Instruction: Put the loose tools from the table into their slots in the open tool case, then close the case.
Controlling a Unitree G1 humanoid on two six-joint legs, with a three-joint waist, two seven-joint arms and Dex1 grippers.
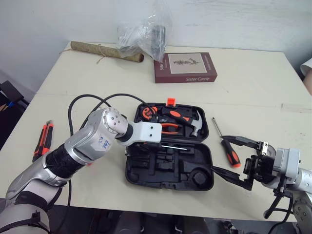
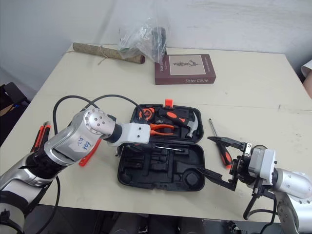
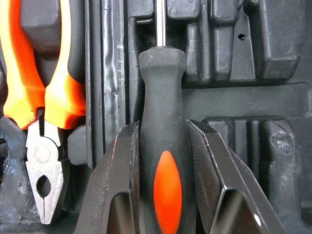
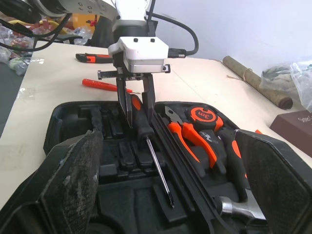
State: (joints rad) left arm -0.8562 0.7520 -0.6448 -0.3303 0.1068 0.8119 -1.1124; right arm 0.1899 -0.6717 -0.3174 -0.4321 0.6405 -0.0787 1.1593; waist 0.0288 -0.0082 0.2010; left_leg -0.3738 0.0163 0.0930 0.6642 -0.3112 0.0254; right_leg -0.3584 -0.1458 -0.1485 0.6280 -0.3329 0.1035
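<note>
The black tool case point(image 1: 168, 173) lies open at mid-table. My left gripper point(image 3: 163, 127) is shut on the handle of a black-and-orange screwdriver point(image 4: 141, 124), which lies low along a groove in the case's middle, its shaft point(image 1: 174, 147) pointing right. Orange pliers point(image 1: 170, 127), a hammer point(image 1: 197, 124) and a tape measure point(image 1: 145, 113) sit in the far half. My right gripper point(image 1: 218, 153) stands open at the case's right edge, near a loose orange-black screwdriver point(image 1: 229, 152) on the table. A red screwdriver point(image 2: 87, 151) lies under my left arm and an orange utility knife point(image 1: 43, 140) lies further left.
A maroon book point(image 1: 185, 67), a crumpled plastic bag point(image 1: 144, 36) and a tied brown roll point(image 1: 105, 51) sit at the table's far side. The front edge of the table runs close below the case.
</note>
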